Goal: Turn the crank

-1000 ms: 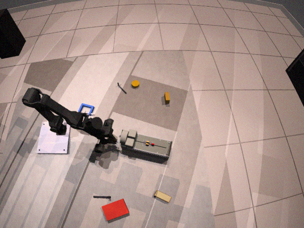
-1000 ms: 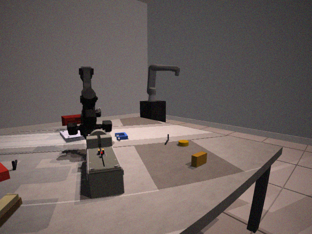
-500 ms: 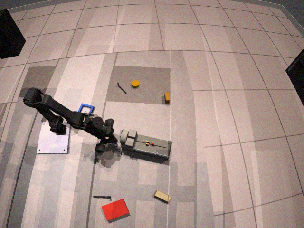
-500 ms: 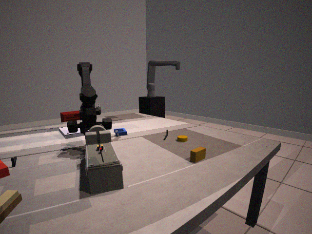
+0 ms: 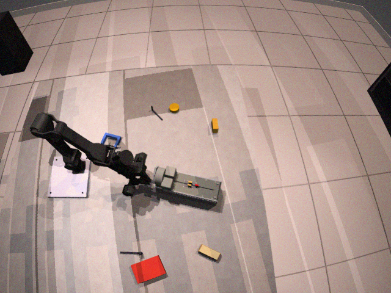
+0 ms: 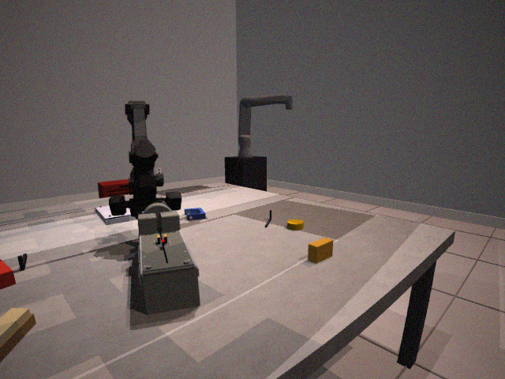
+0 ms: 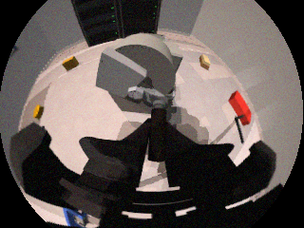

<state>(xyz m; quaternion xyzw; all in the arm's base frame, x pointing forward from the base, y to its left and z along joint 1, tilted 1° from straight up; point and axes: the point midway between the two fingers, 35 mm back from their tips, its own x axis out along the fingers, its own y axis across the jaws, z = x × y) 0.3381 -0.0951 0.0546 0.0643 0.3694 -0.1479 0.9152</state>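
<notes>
- Far left in the top view, a white plate (image 5: 68, 187) (image 6: 107, 216) under the foot of the black arm (image 5: 79, 141) (image 6: 142, 163).
- Next, a blue frame (image 5: 110, 135) (image 6: 196, 216) (image 7: 70, 218) near the arm.
- A black stick (image 5: 131, 252) (image 6: 22, 261) (image 7: 239, 129) just beside a red block (image 5: 149, 269) (image 6: 5, 274) (image 7: 240, 108).
- The fingers (image 5: 151, 181), narrow and closed on the crank's dark handle (image 7: 158, 138).
- Another stick (image 5: 157, 113) (image 6: 269, 220), then a yellow disc (image 5: 173, 107) (image 6: 295, 224) (image 7: 38, 112).
- The grey machine (image 5: 208, 192) (image 6: 171, 289) (image 7: 138, 62), on the surface in front of the arm.
- On its top, the brass marks (image 5: 189, 183) (image 6: 159, 239); the red pointer (image 5: 197, 185) (image 6: 162, 240) sits just beyond them, away from the crank, not level.
- A tan block (image 5: 209, 253) (image 6: 14, 330) (image 7: 205, 62).
- Farthest right of the loose things, an orange block (image 5: 215, 125) (image 6: 319, 250) (image 7: 70, 63).
</notes>
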